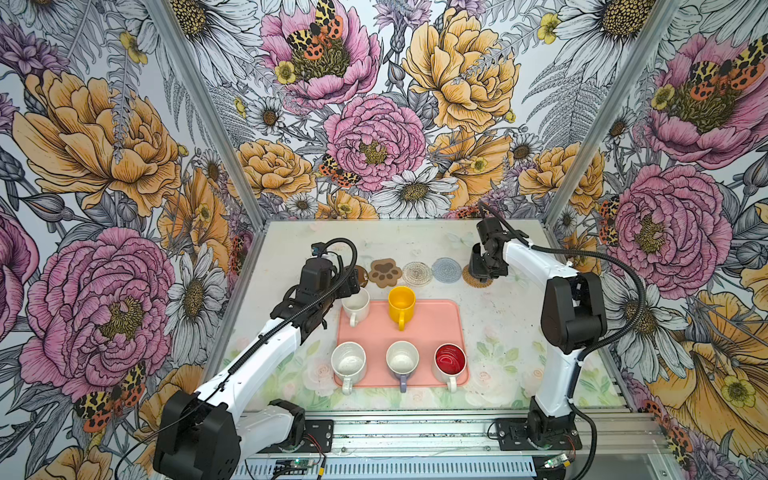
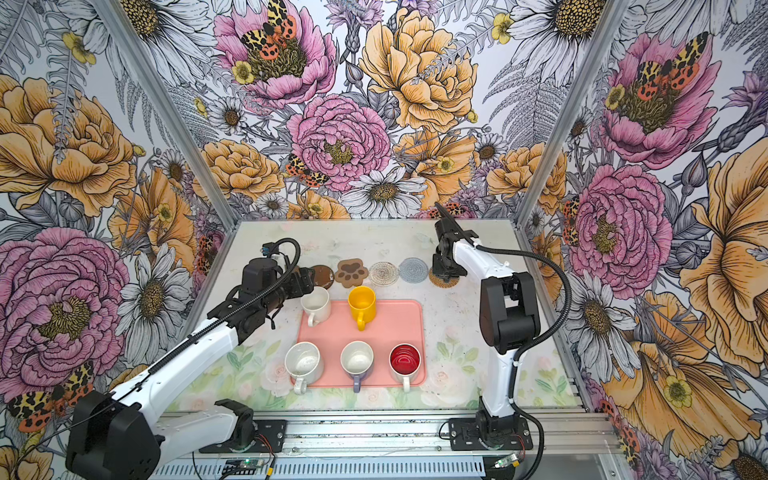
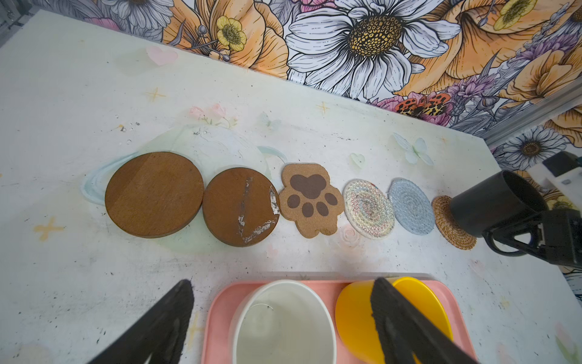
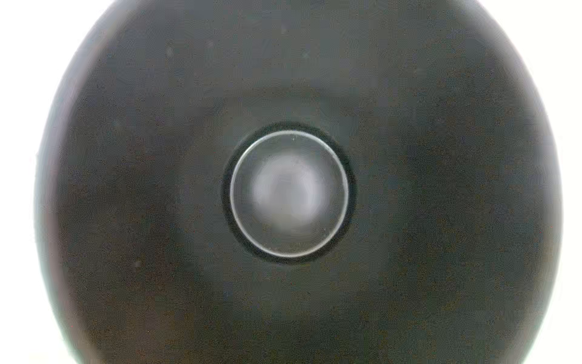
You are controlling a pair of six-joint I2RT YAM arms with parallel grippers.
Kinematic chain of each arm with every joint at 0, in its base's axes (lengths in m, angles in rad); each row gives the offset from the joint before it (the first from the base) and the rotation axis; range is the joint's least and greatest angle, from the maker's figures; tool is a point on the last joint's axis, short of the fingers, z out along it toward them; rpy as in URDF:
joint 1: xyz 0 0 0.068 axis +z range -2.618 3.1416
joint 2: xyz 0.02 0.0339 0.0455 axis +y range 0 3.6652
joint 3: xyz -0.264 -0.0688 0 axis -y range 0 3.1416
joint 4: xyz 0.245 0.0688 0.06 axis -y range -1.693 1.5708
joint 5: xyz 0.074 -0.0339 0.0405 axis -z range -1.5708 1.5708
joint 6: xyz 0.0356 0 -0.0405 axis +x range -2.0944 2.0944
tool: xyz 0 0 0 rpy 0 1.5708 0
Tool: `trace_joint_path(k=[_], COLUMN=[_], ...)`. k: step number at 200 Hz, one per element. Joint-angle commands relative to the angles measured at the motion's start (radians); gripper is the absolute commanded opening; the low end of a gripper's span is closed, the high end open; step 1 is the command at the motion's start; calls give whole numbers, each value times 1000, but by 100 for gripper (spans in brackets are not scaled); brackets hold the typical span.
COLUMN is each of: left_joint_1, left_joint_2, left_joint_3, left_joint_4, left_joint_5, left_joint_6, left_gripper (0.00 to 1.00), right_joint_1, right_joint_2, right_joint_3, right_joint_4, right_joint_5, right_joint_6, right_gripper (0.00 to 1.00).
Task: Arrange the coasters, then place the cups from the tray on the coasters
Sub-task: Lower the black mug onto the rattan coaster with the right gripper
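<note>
Clenching the black mug in the right gripper, tilted over the rattan coaster; cannot tell whether touching. Could tip or land off-centre if let go while leaning. Holding the left gripper spread wide astride the white mug at the tray corner. Might nudge the yellow mug just beside on closing.

A: What colours do you see?
B: White shells on the left arm and right arm, with bulky black joint housings.
A: Cables?
B: Black ribbed hose loops along each; thin red wires by the bolted black base plates. The left gripper has matte black, rough-edged fingers.
</note>
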Motion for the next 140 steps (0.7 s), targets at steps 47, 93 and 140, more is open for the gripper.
trace_joint_path(k=[47,93,140], left_joint_1=[9,9,10], left_joint_2=[-16,-17,-15], left_joint_3=[-13,-15,-15], left_joint_4=[8,7,8], left_joint_5=[8,10,10], left_joint_6=[0,-1,-1], left_gripper=[90,90,90], right_joint_1=[-11,-12,-13], right_joint_2=[-4,-1,7], right_joint_3=[-26,-37,-53], right_joint_4=[94,113,123], right_joint_5=[23,15,6], right_joint_6=[5,7,11], right_gripper=[0,0,0])
